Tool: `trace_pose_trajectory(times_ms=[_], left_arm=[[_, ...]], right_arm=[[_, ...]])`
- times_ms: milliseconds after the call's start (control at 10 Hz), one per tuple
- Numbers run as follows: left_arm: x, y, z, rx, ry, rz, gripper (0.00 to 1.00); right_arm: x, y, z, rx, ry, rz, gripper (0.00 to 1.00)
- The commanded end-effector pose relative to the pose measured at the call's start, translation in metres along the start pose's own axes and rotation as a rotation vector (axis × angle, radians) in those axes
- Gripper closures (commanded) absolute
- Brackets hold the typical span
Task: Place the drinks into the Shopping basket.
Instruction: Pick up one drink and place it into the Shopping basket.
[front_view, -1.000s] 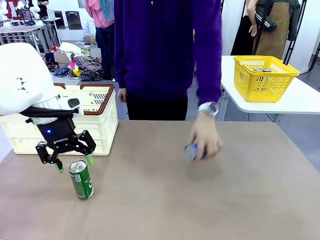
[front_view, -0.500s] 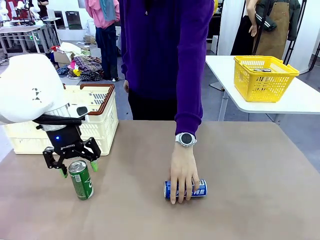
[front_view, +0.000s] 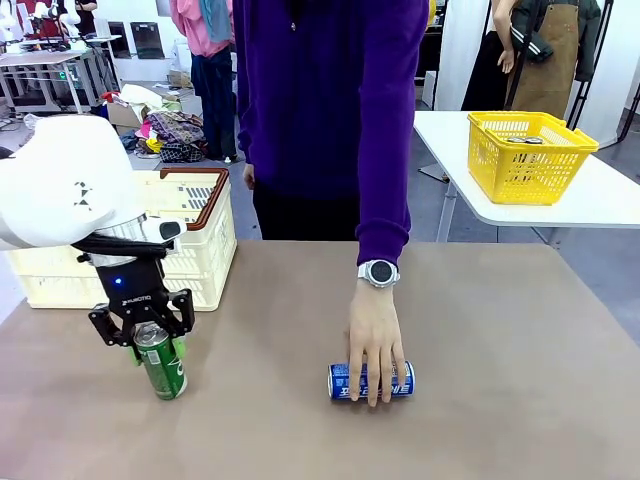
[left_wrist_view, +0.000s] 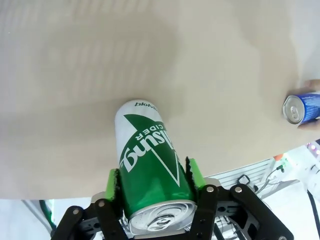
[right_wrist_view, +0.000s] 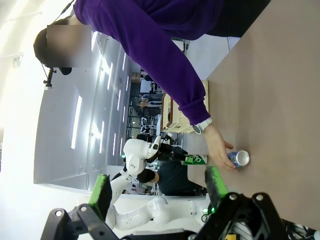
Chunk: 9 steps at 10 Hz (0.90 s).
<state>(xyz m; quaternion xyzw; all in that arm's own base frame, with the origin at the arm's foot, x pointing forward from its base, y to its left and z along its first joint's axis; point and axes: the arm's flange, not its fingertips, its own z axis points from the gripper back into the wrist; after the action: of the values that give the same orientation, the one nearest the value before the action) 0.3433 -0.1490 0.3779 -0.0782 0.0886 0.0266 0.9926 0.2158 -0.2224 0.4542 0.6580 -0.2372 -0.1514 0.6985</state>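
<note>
Green can (left_wrist_view: 147, 150) upright inside left claw (left_wrist_view: 154, 175)

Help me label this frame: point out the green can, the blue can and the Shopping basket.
green can (front_view: 166, 370): front view, lower green side.
blue can (front_view: 340, 382): front view, left end of its side.
Shopping basket (front_view: 215, 255): front view, cream slatted side wall.

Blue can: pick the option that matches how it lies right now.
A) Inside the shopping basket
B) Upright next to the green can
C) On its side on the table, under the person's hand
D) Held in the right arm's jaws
C: the blue can lies on its side on the table, and the person's hand rests on top of it.
</note>
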Motion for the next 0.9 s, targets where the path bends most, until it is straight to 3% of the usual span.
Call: trace_pose_trajectory(times_ms=[0, 400, 600, 800], left_arm=[[0.002, -0.005, 0.004, 0.02, -0.015, -0.002, 1.0], [0.001, -0.004, 0.009, 0.007, -0.041, 0.01, 1.0], [-0.037, 0.02, 0.052, -0.03, -0.092, -0.004, 1.0], [-0.091, 0.059, 0.106, -0.01, -0.041, -0.248, 1.0]], right_arm=[[0.002, 0.005, 0.0, 0.018, -0.01, -0.004, 0.0], [0.002, 0.005, 0.0, 0.018, -0.01, -0.004, 0.0], [0.002, 0.005, 0.0, 0.018, -0.01, -0.004, 0.0], [0.002, 0.005, 0.0, 0.018, -0.01, -0.004, 0.0]])
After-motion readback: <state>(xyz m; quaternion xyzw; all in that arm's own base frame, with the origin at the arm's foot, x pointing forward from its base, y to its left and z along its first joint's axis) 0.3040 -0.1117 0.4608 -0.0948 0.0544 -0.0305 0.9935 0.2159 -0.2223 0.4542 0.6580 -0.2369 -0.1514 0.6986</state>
